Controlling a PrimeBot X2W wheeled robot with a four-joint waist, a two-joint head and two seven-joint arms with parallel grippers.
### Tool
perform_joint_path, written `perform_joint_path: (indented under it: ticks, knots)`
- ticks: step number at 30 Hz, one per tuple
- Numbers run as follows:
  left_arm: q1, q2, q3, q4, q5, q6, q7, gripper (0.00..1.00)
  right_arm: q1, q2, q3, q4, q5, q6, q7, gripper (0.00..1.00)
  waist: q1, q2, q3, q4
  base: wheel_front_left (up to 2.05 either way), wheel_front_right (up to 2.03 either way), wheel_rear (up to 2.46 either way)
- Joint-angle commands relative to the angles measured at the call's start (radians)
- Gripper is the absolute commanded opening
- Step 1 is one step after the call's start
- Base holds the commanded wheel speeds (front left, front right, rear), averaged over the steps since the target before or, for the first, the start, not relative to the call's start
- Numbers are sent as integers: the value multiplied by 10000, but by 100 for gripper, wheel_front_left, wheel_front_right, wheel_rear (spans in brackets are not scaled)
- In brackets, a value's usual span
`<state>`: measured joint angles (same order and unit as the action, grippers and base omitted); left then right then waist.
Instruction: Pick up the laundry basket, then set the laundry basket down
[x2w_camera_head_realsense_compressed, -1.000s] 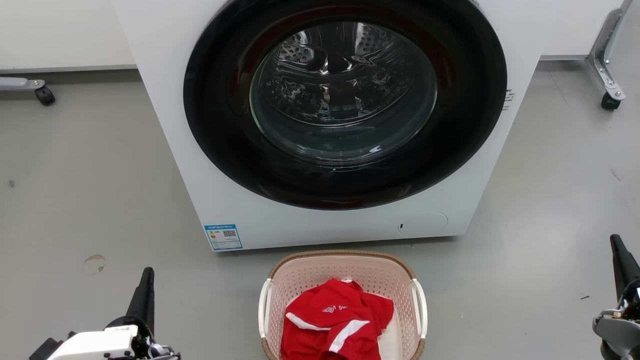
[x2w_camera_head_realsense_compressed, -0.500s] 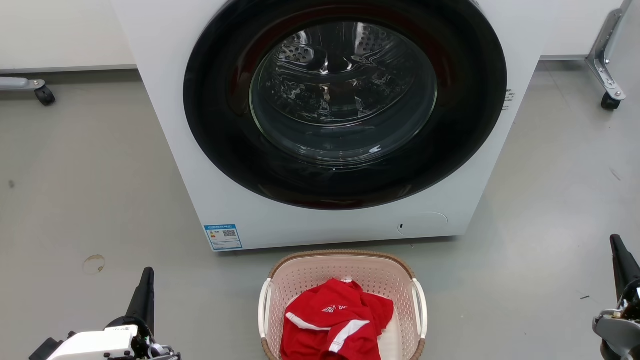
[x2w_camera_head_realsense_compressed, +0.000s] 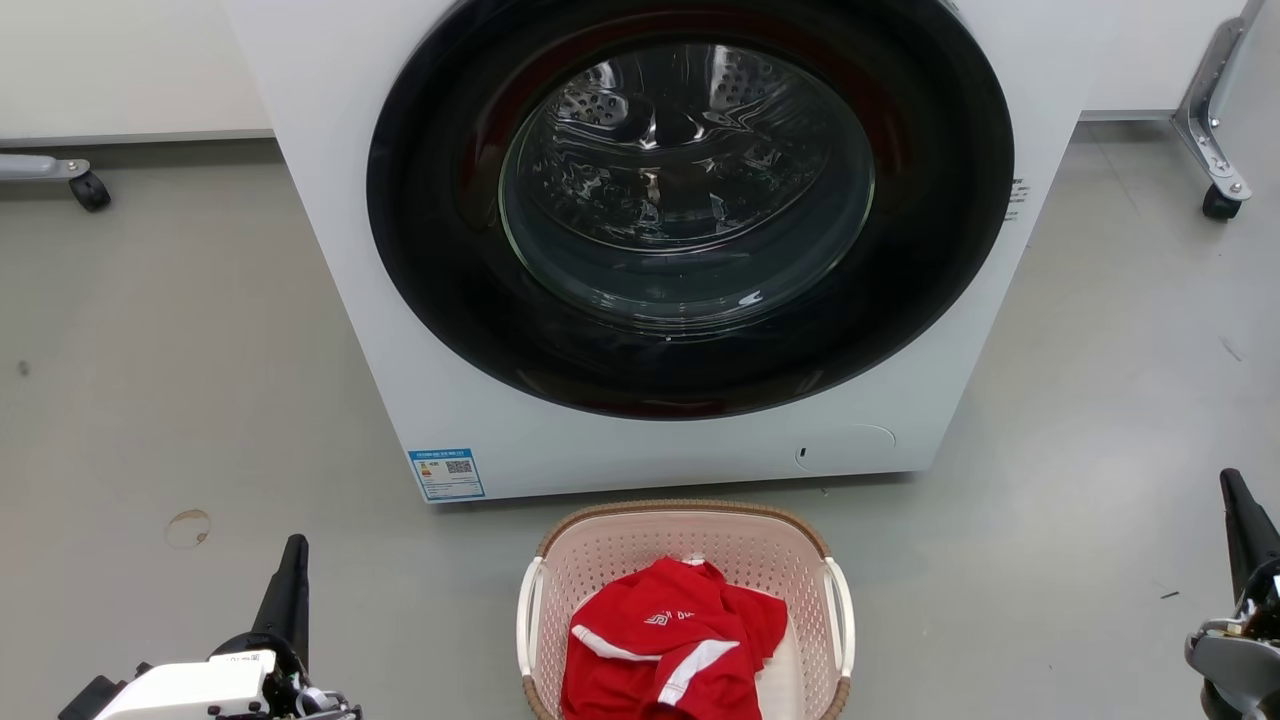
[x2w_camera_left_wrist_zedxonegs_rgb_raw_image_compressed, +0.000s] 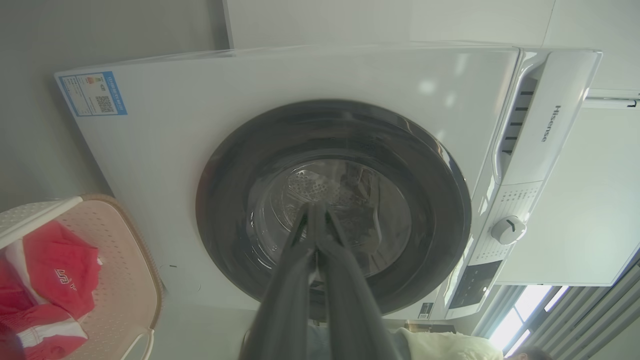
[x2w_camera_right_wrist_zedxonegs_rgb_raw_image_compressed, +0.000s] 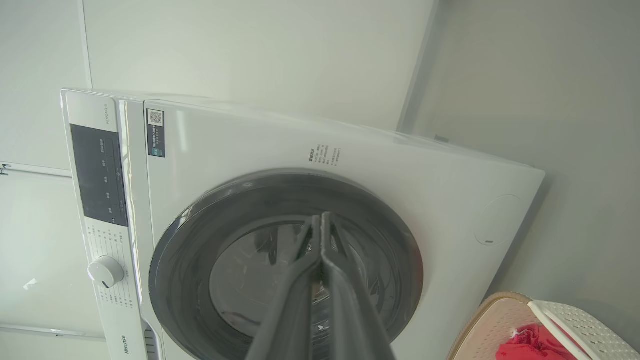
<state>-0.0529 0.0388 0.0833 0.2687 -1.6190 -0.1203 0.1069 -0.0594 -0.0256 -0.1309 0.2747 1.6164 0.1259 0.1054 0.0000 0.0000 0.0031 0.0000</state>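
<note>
The laundry basket (x2w_camera_head_realsense_compressed: 690, 540), pale pink with a brown rim and white side handles, stands on the floor at the bottom centre of the head view, just in front of the washing machine. A red garment (x2w_camera_head_realsense_compressed: 670, 650) lies in it. The basket (x2w_camera_left_wrist_zedxonegs_rgb_raw_image_compressed: 122, 280) sits at the left wrist view's lower left, and the basket (x2w_camera_right_wrist_zedxonegs_rgb_raw_image_compressed: 500, 320) at the right wrist view's lower right. My left gripper (x2w_camera_head_realsense_compressed: 293, 548) is shut and empty, well to the basket's left. My right gripper (x2w_camera_head_realsense_compressed: 1228, 480) is shut and empty, far to its right. Both grippers (x2w_camera_left_wrist_zedxonegs_rgb_raw_image_compressed: 315, 207) (x2w_camera_right_wrist_zedxonegs_rgb_raw_image_compressed: 320, 217) point at the machine's door.
A white front-loading washing machine (x2w_camera_head_realsense_compressed: 560, 450) with a dark round door (x2w_camera_head_realsense_compressed: 690, 200) rises right behind the basket. Grey floor (x2w_camera_head_realsense_compressed: 180, 380) spreads on both sides. Caster legs of frames stand at the far left (x2w_camera_head_realsense_compressed: 88, 190) and far right (x2w_camera_head_realsense_compressed: 1220, 200).
</note>
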Motion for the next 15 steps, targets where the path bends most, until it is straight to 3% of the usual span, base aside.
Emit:
perform_joint_path:
  ticks: [1, 15]
  knots:
    - [-551, 114, 308, -238, 107, -104, 66, 0, -486, -246, 167, -299, -81, 48, 82, 0, 0, 0, 0, 0, 0, 0, 0]
    - [-551, 114, 307, -238, 106, -104, 65, 0, -486, -246, 168, -299, -80, 48, 81, 0, 0, 0, 0, 0, 0, 0, 0]
